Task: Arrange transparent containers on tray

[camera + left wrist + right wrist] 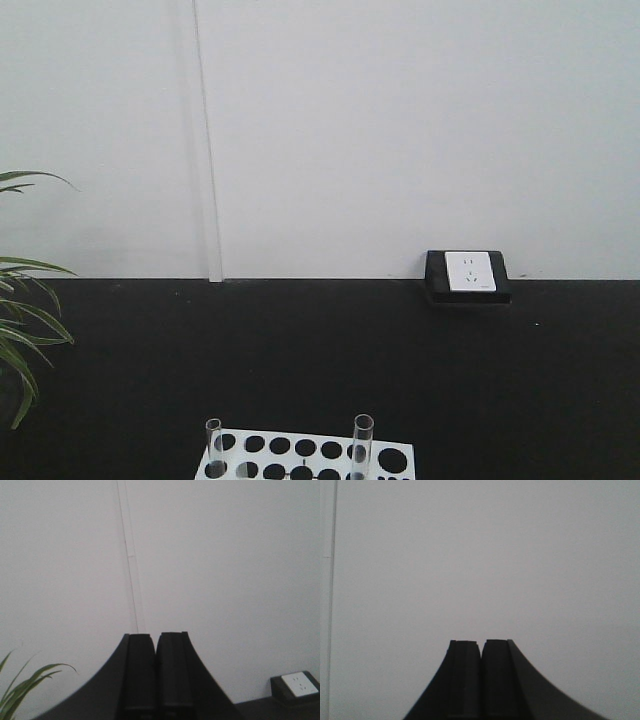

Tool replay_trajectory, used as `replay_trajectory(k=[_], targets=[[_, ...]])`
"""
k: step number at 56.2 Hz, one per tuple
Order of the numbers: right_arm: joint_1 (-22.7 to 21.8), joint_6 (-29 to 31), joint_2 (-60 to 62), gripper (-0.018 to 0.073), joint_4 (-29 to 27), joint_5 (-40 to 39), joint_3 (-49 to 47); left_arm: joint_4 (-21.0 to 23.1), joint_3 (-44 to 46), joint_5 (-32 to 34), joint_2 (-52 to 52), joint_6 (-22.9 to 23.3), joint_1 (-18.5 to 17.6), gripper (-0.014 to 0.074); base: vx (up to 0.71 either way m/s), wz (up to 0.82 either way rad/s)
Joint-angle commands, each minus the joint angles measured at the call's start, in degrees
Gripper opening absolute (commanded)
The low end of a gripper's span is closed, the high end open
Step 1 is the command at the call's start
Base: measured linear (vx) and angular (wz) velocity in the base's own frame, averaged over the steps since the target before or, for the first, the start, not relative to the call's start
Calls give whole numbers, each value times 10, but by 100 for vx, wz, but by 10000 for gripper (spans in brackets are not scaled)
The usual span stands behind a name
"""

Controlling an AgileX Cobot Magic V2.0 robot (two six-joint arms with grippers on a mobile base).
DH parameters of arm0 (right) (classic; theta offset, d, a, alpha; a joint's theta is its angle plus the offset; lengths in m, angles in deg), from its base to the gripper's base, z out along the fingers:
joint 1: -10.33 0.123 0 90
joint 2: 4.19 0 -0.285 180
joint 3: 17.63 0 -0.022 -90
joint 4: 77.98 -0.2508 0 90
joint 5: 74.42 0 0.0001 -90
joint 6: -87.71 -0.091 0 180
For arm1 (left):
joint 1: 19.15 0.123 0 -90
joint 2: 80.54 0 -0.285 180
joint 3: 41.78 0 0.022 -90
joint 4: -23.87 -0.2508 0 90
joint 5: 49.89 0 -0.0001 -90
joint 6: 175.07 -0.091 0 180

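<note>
Black desk [300,350], front view: the yellow tray is out of every view, so where the tubes must go cannot be judged from here.

White rack [290,457] at the lower edge holds the two transparent containers upright in its round holes, the left tube [213,445] and the right tube [362,445] well apart. Both appear empty, and the remaining holes visible are unoccupied.

Left pincer [156,640] and right pincer [481,645] each have their jaws pressed together on nothing, facing the bare wall.

Likely hazards:
- A tube drawn out at a slant may bind on its hole and drag the rack.
- Smooth, thin glass may slip or crack under the squeeze.
- A round tube laid flat may roll.
</note>
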Motion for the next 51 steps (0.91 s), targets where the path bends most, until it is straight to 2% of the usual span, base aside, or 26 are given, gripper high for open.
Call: replay_trajectory(k=[1,14,23,30,42,51], targets=[[-3,7,-69,-8,7,-47,-37,13,38,43,71,15,-2,2,0,0],[-3,6,-164,-8,7,-48,-38,12,45,74,171,25,-2,3,0,0],[-3,5,-181,1,7,-43,-38,12,45,75,197,25,-2,20,0,0],[-3,5,-181,45,7,-42,-38,12,45,75,209,25,-2,63,0,0],[-3,5,-181,225,1,-37,-38,12,45,73,228,25,-2,212,0,0],[-3,5,-181,469,-6,-35,-38,12,45,67,235,24,-2,387,0,0]])
